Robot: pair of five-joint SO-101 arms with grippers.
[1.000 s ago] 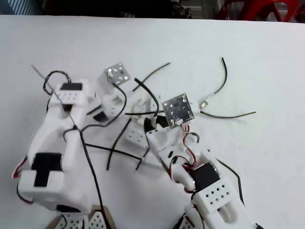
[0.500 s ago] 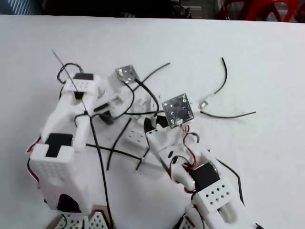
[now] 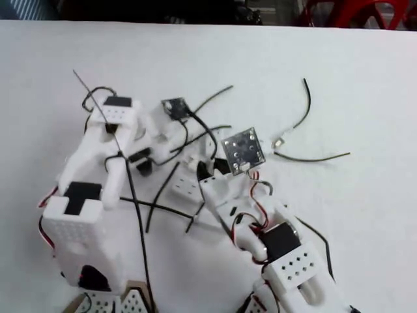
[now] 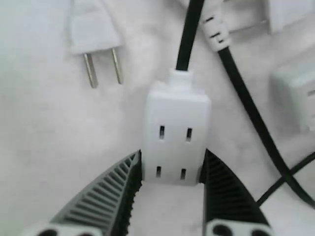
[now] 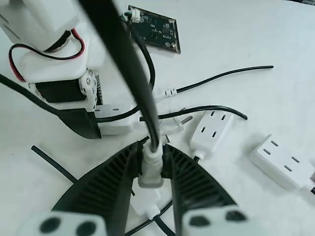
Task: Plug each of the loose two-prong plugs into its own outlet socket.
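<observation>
In the high view a white desk [image 3: 365, 78] is strewn with loose black cords [image 3: 308, 104], and a dark room with a red frame [image 3: 365, 13] lies behind it. In the left wrist view the left claw [image 4: 171, 158] grasps the end of a white socket [image 4: 174, 132] by both sides, and a bare plug [image 4: 96, 34] lies near it on the desk. In the right wrist view the right claw [image 5: 150, 150] is clenched on a white corded plug [image 5: 150, 169], with two spare sockets [image 5: 211, 128] lying side by side nearby.
</observation>
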